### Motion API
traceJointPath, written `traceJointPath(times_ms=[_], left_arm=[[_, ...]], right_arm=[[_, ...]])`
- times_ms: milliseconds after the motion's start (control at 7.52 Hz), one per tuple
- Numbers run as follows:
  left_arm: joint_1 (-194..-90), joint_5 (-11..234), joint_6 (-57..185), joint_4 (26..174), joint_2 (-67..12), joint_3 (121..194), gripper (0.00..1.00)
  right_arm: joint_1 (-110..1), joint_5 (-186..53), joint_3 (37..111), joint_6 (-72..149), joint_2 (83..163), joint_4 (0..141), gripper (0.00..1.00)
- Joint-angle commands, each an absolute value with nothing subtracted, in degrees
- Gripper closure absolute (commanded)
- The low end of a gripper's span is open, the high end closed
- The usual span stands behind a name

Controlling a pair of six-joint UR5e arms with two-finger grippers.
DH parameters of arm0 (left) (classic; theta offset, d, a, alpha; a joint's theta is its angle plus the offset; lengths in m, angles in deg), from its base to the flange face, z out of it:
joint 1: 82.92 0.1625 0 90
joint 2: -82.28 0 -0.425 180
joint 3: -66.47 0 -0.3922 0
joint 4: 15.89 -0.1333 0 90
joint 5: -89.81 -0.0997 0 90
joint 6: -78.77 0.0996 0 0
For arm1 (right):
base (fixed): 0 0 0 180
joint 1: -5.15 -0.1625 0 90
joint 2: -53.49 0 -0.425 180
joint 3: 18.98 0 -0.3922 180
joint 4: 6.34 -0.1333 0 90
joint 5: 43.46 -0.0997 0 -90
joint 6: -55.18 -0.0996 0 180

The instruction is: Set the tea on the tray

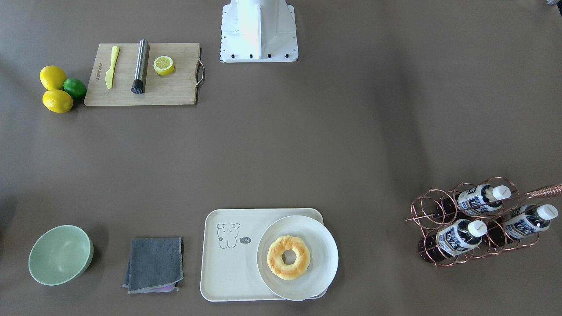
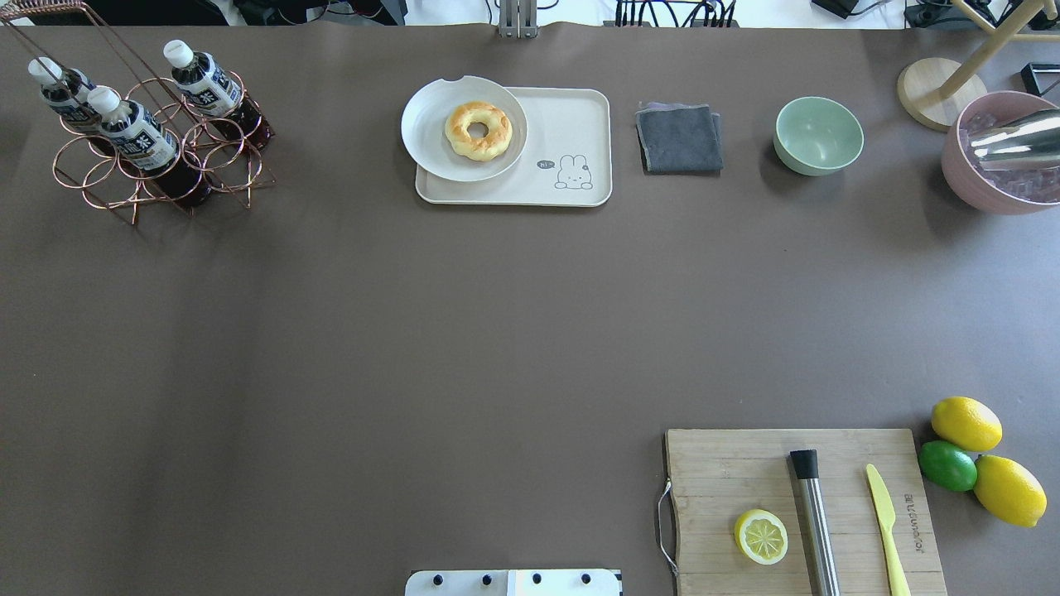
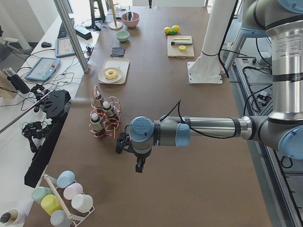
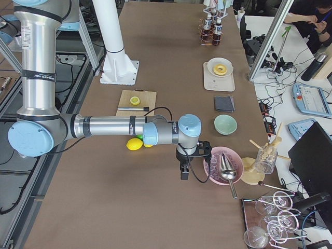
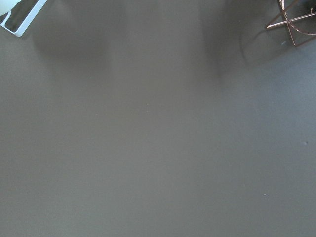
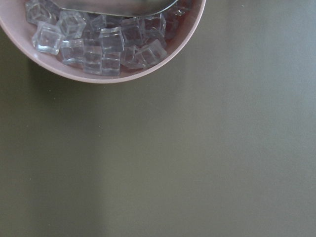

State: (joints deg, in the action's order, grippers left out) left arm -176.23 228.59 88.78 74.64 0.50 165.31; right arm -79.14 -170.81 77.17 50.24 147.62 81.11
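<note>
Tea bottles (image 1: 461, 235): three are lying tilted in a copper wire rack (image 1: 432, 217) on the robot's left end of the counter (image 1: 281, 153). Their white caps are pointing outward, and the dark lower ends are partly hiding behind the wire rings.
Tray (image 1: 224, 272): it is sitting well apart from the rack, along the operators' edge of the counter. No bottle is resting on it.
Plate (image 1: 322, 267): it is covering one end of the tray and overhanging the rim, and it is carrying a doughnut (image 1: 288, 256).
Left pincer (image 3: 139, 165): it is hanging over bare counter near the rack. It is showing only in the side view, so I cannot tell whether the fingers are spread or pressed together.
Right pincer (image 4: 183, 171): it is hovering just beside a pink bowl (image 4: 210, 168) of ice cubes (image 6: 111, 39). Its finger spacing is likewise impossible to judge.
Left wrist view: only a cut-off corner of the rack and part of a white cup holder are showing, over blurred counter.
Right wrist view: the bowl is being cropped at the top edge.
</note>
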Motion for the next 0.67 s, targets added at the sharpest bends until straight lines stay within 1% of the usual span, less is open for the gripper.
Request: traceJointPath(times_ms=[0,532], left_arm=[[-176.3,228.7,89.1,75.3,-3.0,165.1,0.01],[-176.2,228.7,89.2,80.1,-2.9,165.2,0.01]], right_arm=[[-79.1,-170.8,77.2,50.3,147.6,81.1,0.00],[-79.1,-170.8,77.2,50.4,147.6,81.1,0.00]])
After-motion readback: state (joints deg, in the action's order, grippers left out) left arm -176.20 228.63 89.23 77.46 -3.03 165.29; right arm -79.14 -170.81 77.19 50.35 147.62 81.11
